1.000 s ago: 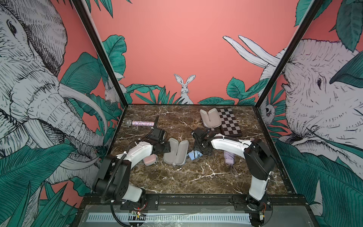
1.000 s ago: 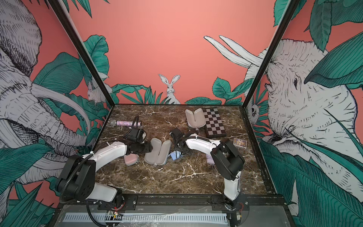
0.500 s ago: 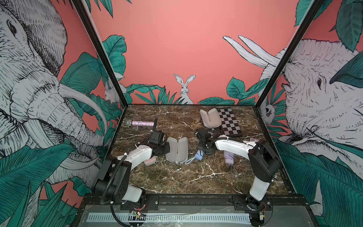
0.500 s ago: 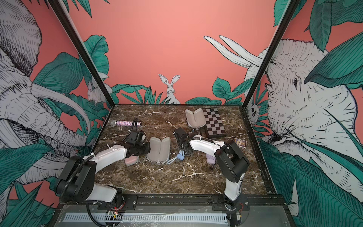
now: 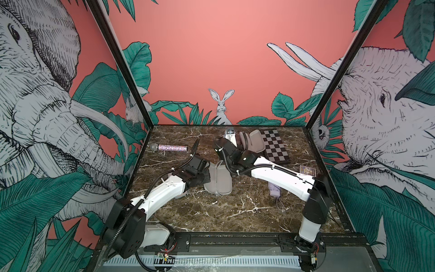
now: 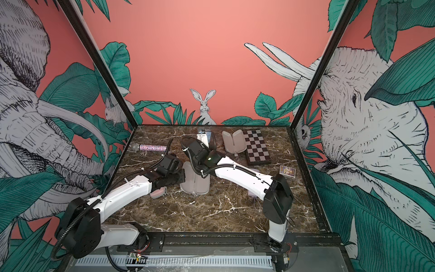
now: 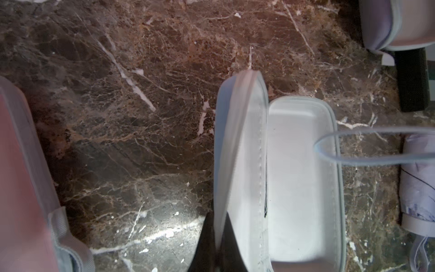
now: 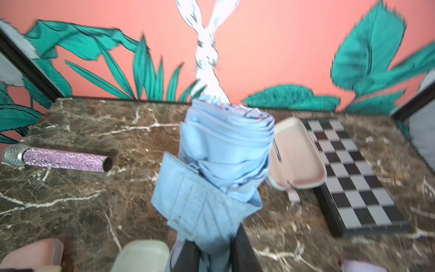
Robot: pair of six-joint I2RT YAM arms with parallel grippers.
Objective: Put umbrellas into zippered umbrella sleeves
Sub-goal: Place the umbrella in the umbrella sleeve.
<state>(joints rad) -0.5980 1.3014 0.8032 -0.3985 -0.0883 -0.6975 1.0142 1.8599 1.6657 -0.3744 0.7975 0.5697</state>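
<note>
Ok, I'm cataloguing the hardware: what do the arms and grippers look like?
The left arm and right arm have white link shells, black joint housings and black ribbed cable conduit fastened with white ties. The left gripper and right gripper are plain black.

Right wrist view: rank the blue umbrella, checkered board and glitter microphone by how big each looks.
1. blue umbrella, though it sits closest to the camera, which inflates it
2. checkered board
3. glitter microphone
</note>
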